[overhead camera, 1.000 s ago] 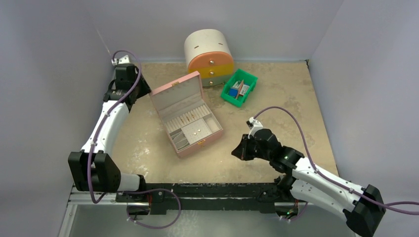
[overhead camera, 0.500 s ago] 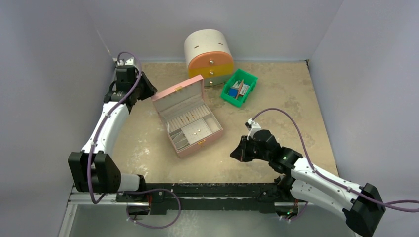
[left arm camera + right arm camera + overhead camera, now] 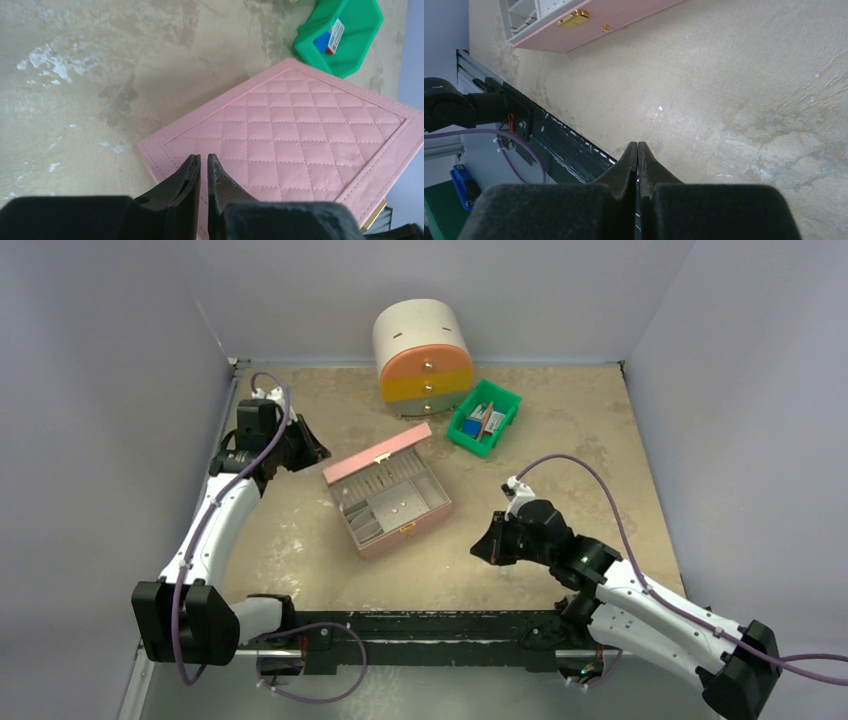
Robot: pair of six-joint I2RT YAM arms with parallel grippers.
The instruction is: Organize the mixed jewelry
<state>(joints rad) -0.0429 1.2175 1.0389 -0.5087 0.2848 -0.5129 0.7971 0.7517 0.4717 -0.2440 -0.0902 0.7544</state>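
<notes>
The pink jewelry box (image 3: 390, 505) sits mid-table with its quilted lid (image 3: 378, 453) tilted partway down over the tray. A few tiny gold studs (image 3: 400, 506) show in the grey compartments; the silvery hoop is not visible. My left gripper (image 3: 320, 452) is just behind the lid. In the left wrist view its jaws (image 3: 202, 159) are almost closed with nothing between them, over the lid's outer face (image 3: 300, 135). My right gripper (image 3: 478, 548) is shut and empty (image 3: 638, 145), low over bare table right of the box (image 3: 614, 25).
A round white, orange and yellow drawer cabinet (image 3: 423, 355) stands at the back. A green bin (image 3: 484, 417) with coloured items sits to its right and also shows in the left wrist view (image 3: 340, 35). The box's gold latch (image 3: 573, 18) faces the right gripper.
The box lid has swung from fully open down to partway closed. My left gripper has moved right and forward behind it. The right arm has barely moved.
</notes>
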